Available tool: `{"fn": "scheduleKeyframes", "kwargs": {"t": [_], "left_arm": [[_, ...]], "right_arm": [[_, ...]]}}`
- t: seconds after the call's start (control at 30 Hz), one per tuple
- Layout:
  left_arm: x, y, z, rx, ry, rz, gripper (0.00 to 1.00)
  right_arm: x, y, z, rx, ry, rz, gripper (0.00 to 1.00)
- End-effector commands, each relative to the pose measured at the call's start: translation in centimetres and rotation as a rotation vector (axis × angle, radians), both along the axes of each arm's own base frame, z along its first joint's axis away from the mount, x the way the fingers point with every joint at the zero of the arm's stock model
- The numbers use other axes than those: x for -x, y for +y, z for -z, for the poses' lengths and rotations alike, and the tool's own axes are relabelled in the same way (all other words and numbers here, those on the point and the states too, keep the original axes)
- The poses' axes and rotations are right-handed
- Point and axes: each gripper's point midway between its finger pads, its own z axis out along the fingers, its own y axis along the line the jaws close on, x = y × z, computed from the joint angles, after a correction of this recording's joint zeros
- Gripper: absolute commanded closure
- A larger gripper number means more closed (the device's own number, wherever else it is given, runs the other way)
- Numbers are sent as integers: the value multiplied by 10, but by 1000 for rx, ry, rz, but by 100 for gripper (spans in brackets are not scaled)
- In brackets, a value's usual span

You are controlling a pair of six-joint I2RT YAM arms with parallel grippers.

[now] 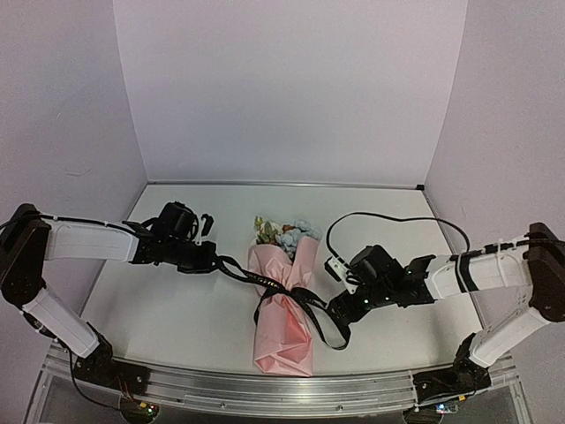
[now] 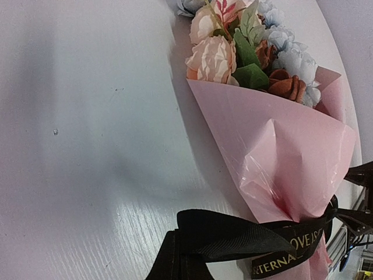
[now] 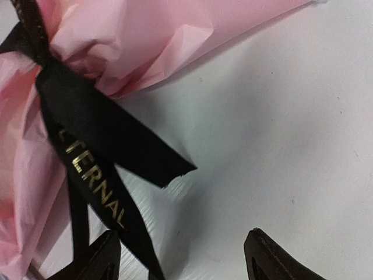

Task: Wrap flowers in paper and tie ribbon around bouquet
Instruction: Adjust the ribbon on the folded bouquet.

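Note:
The bouquet lies in the middle of the table, its flowers (image 1: 284,233) (image 2: 233,52) pointing to the far side out of a cone of pink paper (image 1: 284,340) (image 2: 280,134) (image 3: 140,35). A black ribbon (image 1: 300,296) (image 2: 256,239) (image 3: 93,128) with gold lettering cinches the cone. My left gripper (image 1: 212,259) (image 2: 178,265) is shut on one ribbon end, left of the cone. My right gripper (image 1: 340,307) (image 3: 182,245) stands open to the right of the cone, holding nothing. A ribbon tail runs past its left finger (image 3: 96,259).
Lavender walls close in the white table (image 1: 177,309) at the back and both sides. An aluminium rail (image 1: 282,389) runs along the near edge. A thin black cable (image 1: 388,217) arches over the right arm.

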Motion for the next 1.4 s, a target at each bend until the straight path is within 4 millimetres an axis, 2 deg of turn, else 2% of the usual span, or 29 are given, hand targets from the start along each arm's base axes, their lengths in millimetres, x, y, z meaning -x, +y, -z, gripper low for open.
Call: {"fn": "scheduleKeyframes", "kwargs": {"t": [0.0, 0.17, 0.37, 0.5, 0.73, 0.93, 1.13, 1.27, 1.37], "left_arm": [[-7, -6, -11, 21, -36, 24, 100], [-6, -6, -13, 23, -38, 26, 100], [-7, -7, -12, 25, -31, 25, 100], [-7, -10, -13, 33, -29, 30, 100], [-6, -11, -14, 39, -25, 41, 100], [-4, -11, -14, 40, -25, 49, 100], [-3, -15, -14, 51, -17, 66, 100], [1, -17, -14, 60, -6, 91, 99], [5, -16, -14, 59, -4, 99, 95]], "right_arm": [[-30, 25, -10, -81, -130, -73, 27], [-28, 29, 1, -66, -112, -109, 27], [-24, 37, 2, -75, -98, -134, 27], [-33, 38, 6, -51, -118, -111, 31], [-49, 51, -7, -70, -162, -94, 50], [-46, 60, -18, -117, -152, -101, 59], [-41, 67, -20, -134, -126, -124, 66], [-39, 68, -18, -129, -112, -126, 80], [-38, 68, -20, -123, -111, -118, 93]]}}
